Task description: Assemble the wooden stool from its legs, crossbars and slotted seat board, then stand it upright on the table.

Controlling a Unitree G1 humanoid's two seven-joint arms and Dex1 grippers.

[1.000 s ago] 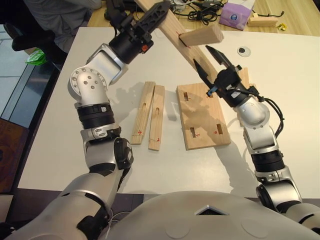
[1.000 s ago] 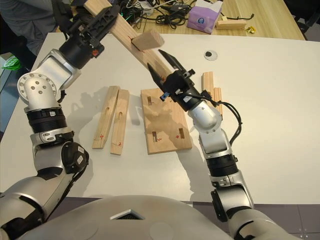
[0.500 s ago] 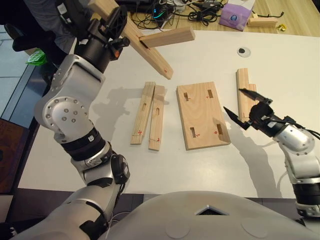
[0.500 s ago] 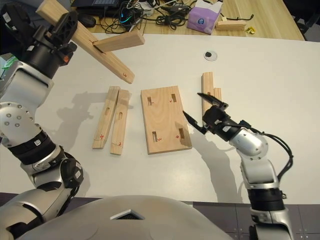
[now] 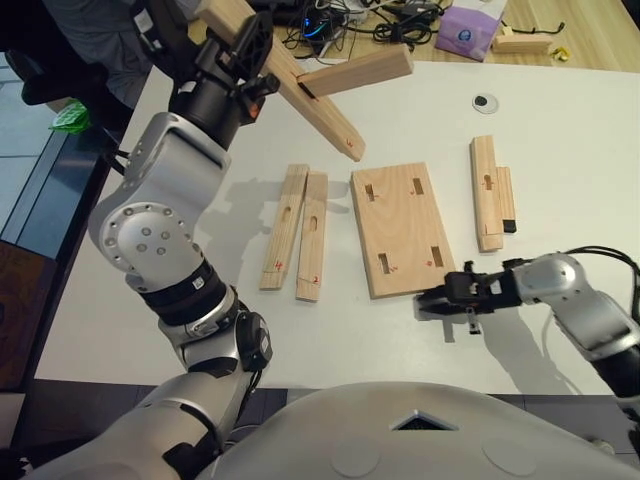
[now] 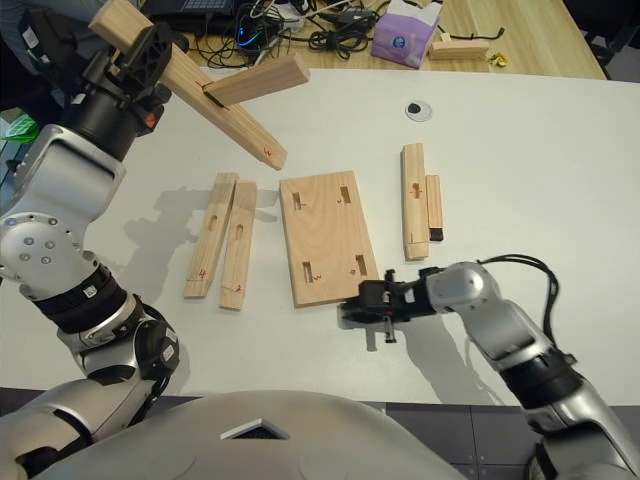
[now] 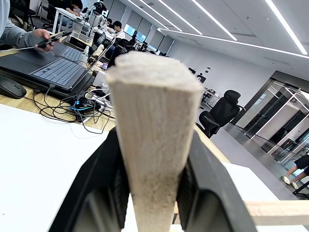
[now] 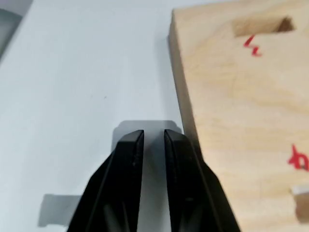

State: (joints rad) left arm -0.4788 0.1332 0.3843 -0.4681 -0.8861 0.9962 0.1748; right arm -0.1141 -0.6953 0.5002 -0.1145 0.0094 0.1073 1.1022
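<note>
From the head cameras, the left gripper (image 5: 243, 48) is raised above the far left part of the table (image 5: 570, 130) and is clamped around a long leg (image 5: 322, 112). The leg slants down and away from the gripper toward the seat board (image 5: 400, 225). A crossbar (image 5: 360, 72) is plugged into the leg's slot just past the fingers and sticks out sideways. Below that gripper, flat on the table, two slotted legs (image 5: 285, 225) lie side by side, touching. The right gripper (image 5: 428, 303) is low over the table, with its tips just off the seat board's near right corner. Beyond its wrist, farther out on the table, lie a slotted piece (image 5: 486, 190) and a shorter stick (image 5: 505, 195) against it.

From the left wrist, the black fingers (image 7: 96, 188) press both flanks of the leg's end, and the crossbar shows to one side.

From the right wrist, the fingers (image 8: 128, 183) are drawn together with only a slit between them and nothing held. The seat board's edge runs just beside them, and one of its slots (image 8: 263, 25) lies ahead.
</note>
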